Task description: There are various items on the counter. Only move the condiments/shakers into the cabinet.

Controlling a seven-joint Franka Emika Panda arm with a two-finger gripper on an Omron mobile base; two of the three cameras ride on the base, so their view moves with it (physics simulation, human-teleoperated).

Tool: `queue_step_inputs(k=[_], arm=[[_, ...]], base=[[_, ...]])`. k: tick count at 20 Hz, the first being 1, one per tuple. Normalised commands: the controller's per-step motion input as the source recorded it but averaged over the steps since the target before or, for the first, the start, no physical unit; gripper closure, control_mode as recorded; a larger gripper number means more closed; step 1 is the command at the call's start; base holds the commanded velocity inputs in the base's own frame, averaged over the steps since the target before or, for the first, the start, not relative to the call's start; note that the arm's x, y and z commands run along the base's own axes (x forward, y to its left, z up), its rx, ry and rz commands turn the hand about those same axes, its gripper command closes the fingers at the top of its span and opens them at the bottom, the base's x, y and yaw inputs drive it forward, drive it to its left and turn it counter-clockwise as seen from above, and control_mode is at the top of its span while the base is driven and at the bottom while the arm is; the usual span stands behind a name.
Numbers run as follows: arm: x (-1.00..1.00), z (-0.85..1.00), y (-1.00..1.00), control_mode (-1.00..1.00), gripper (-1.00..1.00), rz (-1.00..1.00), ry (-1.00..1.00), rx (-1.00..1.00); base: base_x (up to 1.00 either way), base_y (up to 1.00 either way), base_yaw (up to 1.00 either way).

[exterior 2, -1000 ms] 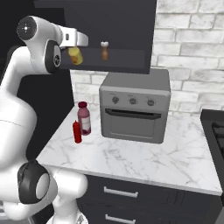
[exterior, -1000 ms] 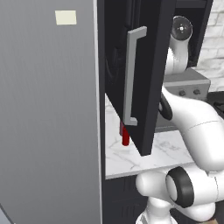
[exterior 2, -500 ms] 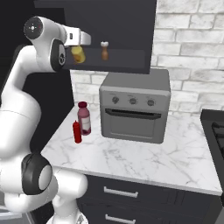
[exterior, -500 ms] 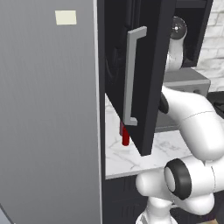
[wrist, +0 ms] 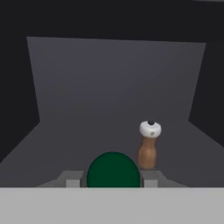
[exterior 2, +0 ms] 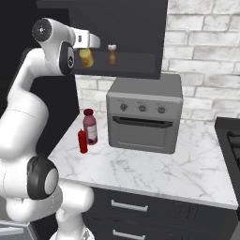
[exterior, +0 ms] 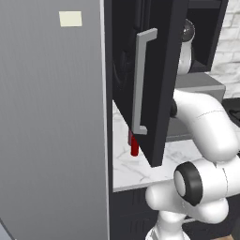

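Note:
My gripper [exterior 2: 86, 49] is up inside the open black cabinet [exterior 2: 136, 28], shut on a yellow condiment bottle [exterior 2: 86, 57]. In the hand view its dark green cap [wrist: 113, 169] sits between my fingertips [wrist: 73, 179]. A brown shaker [exterior 2: 112, 54] with a white top stands upright on the cabinet shelf just right of the held bottle; the hand view has this shaker [wrist: 148, 148] a little beyond my gripper [wrist: 113, 178]. A slim red bottle [exterior 2: 83, 141] stands on the white marble counter [exterior 2: 154, 168], also seen as a red bottle [exterior: 134, 146] below the door.
A dark red jar [exterior 2: 90, 125] stands right behind the red bottle. A silver toaster oven [exterior 2: 144, 119] fills the counter's back middle. The open cabinet door [exterior: 161, 93] with its grey bar handle [exterior: 140, 79] hangs over the counter's left end, beside a tall grey panel [exterior: 51, 122].
The arm's elbow has shifted a little. The hand with the yellow bottle has moved a little to the right in the cabinet, closer to the shaker.

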Motion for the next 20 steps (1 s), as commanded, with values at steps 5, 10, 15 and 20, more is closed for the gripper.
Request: queue_step_inputs(k=[5,10,15,20], arm=[[0.27,-0.22,0.0,-1.0,1.0,0.0,0.0,-0.03],[0.21,-0.3,0.0,-1.0,1.0,0.0,0.0,-0.06],[0.25,-0.11,0.0,-1.0,1.0,0.0,0.0,-0.02],[0.19,0.14,0.0,-1.0,1.0,0.0,0.0,0.01]], base=[[0.0,0.0,0.0],[0.0,0.0,0.0],[0.0,0.0,0.0],[0.0,0.0,0.0]])
